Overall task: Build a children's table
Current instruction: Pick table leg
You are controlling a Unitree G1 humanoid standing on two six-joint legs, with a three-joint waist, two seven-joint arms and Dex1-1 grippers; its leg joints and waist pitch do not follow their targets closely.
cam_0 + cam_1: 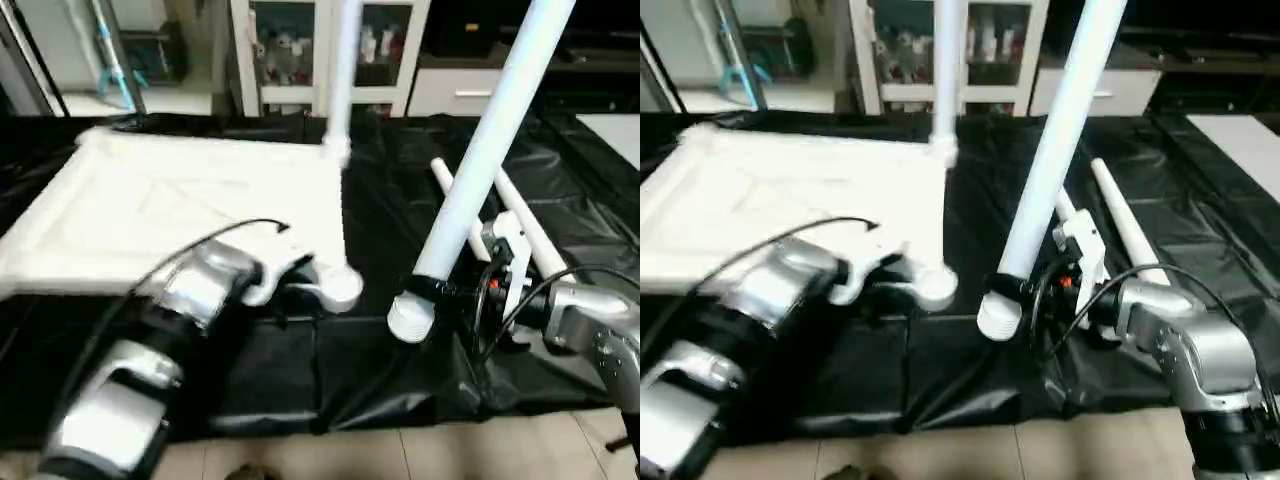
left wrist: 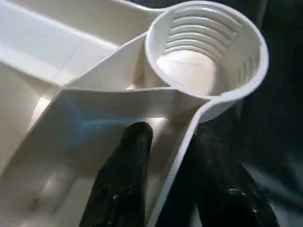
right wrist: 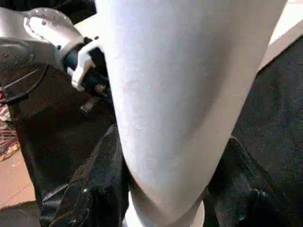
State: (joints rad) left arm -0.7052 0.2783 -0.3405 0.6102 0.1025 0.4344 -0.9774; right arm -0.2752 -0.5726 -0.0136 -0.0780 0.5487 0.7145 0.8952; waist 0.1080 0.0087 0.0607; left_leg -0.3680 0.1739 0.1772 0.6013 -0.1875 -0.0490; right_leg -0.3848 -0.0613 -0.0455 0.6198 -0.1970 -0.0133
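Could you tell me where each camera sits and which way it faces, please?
Left eye: on the head, looking forward and down at the top; both forearms show.
Right eye: beside it, same scene; right gripper holds a leg.
Left wrist: looks along the left gripper, its fingers astride the top's rim by a socket.
Right wrist: looks along its fingers at the held leg.
Shared: socket and leg appear in eye and wrist views.

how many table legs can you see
4. One leg stands upright in the far corner socket of the table top. One leg is held tilted in the right pincer. Two more lie on the black cover behind it.
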